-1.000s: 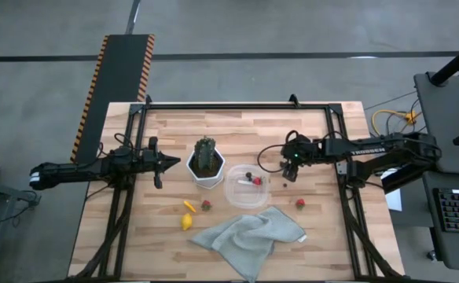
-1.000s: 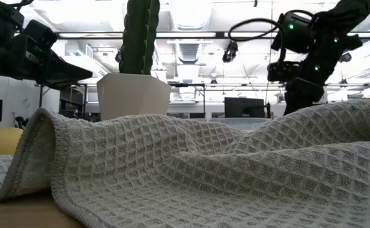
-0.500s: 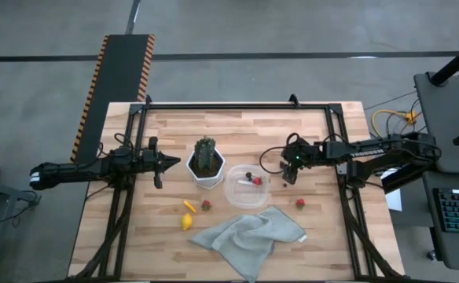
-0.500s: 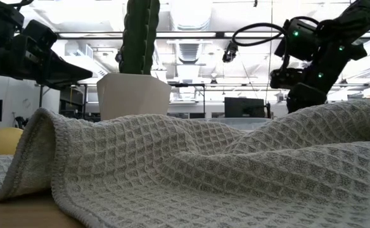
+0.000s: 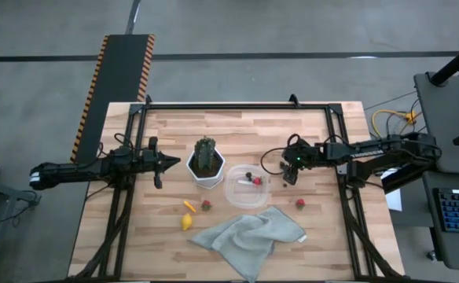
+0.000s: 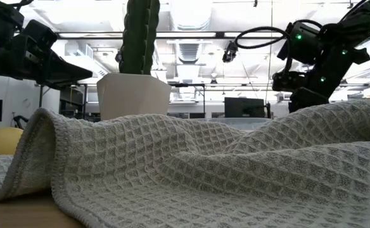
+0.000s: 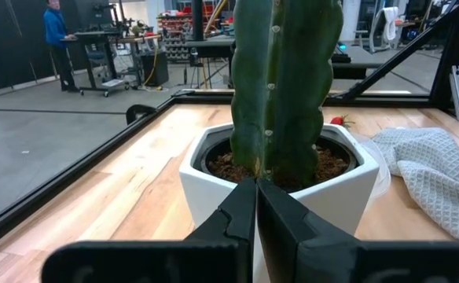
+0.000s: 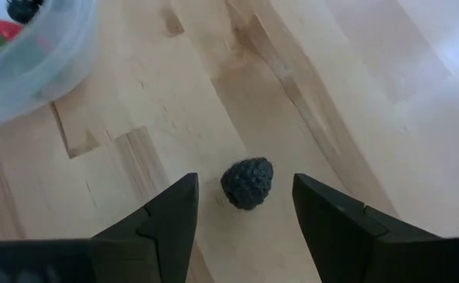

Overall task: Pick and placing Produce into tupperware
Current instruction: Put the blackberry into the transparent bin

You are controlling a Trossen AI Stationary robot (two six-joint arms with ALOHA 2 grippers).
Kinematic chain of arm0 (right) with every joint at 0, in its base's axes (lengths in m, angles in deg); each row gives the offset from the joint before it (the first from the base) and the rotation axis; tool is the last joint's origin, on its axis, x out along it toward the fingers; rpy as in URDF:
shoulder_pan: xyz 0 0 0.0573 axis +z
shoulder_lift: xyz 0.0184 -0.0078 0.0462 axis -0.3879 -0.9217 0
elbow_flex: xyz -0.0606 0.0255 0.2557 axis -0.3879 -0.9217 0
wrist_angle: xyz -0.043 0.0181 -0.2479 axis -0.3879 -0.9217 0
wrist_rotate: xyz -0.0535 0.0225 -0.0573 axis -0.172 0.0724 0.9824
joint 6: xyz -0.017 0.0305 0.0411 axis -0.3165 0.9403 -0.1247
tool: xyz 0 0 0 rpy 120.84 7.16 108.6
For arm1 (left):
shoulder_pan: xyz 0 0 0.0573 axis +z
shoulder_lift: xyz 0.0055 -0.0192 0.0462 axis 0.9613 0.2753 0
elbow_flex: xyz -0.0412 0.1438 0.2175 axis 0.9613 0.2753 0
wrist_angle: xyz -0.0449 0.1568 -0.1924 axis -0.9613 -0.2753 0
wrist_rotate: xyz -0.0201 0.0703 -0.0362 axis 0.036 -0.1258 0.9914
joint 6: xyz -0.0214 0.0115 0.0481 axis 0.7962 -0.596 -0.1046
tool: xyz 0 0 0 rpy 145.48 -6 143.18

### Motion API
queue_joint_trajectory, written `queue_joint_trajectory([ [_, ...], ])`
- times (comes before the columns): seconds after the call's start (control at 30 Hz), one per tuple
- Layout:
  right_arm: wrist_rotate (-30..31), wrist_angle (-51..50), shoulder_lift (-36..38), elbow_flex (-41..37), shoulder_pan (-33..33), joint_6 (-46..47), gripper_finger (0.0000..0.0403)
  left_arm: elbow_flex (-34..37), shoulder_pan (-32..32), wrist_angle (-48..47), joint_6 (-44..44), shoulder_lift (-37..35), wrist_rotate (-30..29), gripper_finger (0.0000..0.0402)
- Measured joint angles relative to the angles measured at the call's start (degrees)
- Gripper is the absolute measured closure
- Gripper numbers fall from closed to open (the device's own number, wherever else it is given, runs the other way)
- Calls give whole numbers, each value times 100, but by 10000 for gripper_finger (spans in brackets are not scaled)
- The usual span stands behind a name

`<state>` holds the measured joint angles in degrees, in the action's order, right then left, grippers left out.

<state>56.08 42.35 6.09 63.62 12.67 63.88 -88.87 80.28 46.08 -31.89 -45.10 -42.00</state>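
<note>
The clear tub (image 5: 247,189) stands mid-table and holds a red strawberry (image 5: 256,181) and a dark berry (image 5: 247,174); its rim (image 8: 33,63) also shows in the right wrist view. My right gripper (image 8: 241,208) is open, pointing down just right of the tub (image 5: 290,176), its fingers on either side of a dark berry (image 8: 247,183) that lies on the wood, untouched. More strawberries (image 5: 206,205) (image 5: 299,203) and yellow pieces (image 5: 187,221) lie on the table. My left gripper (image 7: 256,206) is shut beside the cactus pot (image 5: 206,167).
A grey waffle towel (image 5: 249,233) lies crumpled near the front edge and fills the low view (image 6: 191,164). The green cactus in its white pot (image 7: 280,169) stands left of the tub. Bare wood lies toward the far edge. A person stands in the room behind (image 7: 56,31).
My right gripper has moved slightly to the right and come down toward the table beside the tub. My left arm has kept still.
</note>
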Motion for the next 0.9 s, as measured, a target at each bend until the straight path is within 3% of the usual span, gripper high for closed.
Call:
queue_joint_trajectory([
  [0.9,-35,895,0,-566,0,183,202,0,0,0,0,2,0,402],
])
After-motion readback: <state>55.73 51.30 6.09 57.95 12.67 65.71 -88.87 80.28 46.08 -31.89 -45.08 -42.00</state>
